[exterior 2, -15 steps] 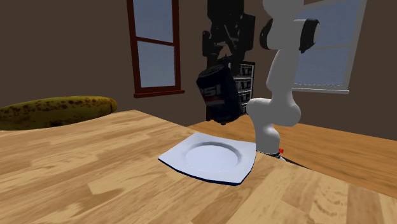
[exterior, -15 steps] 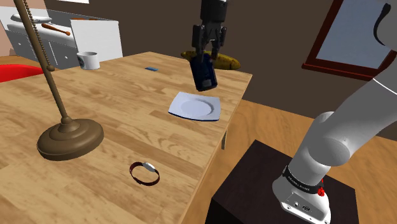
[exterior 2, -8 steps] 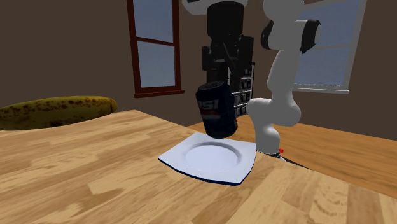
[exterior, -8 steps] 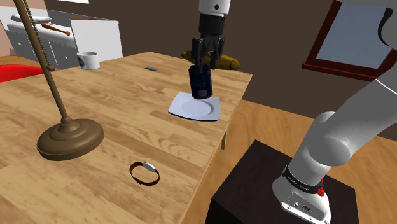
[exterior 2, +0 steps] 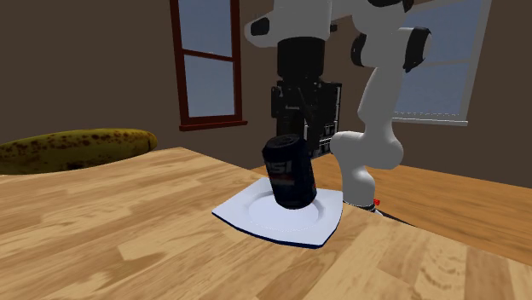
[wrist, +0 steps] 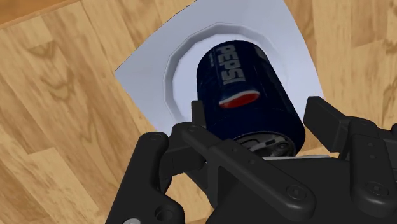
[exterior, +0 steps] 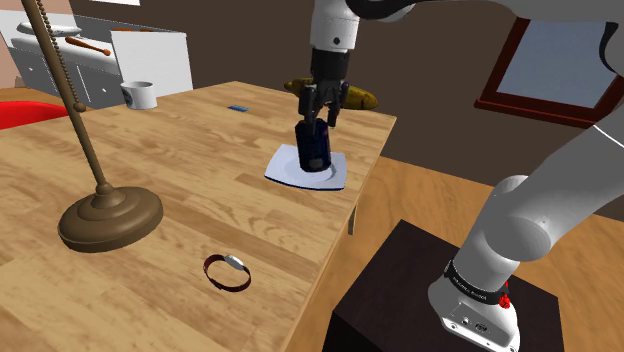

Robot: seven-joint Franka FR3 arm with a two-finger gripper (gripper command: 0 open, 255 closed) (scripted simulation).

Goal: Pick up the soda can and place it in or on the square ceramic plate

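Note:
A dark blue Pepsi soda can (exterior: 314, 147) hangs in my black gripper (exterior: 321, 108), which is shut on the can's top end. The can (exterior 2: 292, 175) leans slightly, with its bottom down in the round well of the square white plate (exterior 2: 256, 217); I cannot tell whether it touches. In the wrist view the two fingers clasp the can (wrist: 245, 89) at its rim, my gripper (wrist: 257, 127) is directly above it, and the plate (wrist: 146, 70) spreads out beneath. The plate (exterior: 283, 168) lies on the wooden table near the edge closest to the stand.
A spotted banana (exterior: 350, 97) lies just beyond the plate at the table's far edge. A brown lamp base (exterior: 110, 218) with a tall stem stands at the shoulder view's left, a dark bracelet (exterior: 227, 271) lies nearer, and a white mug (exterior: 138, 95) is far left.
My gripper has come down with the can, from well above the plate to the plate's well. The can has swung from a strong tilt to nearly upright.

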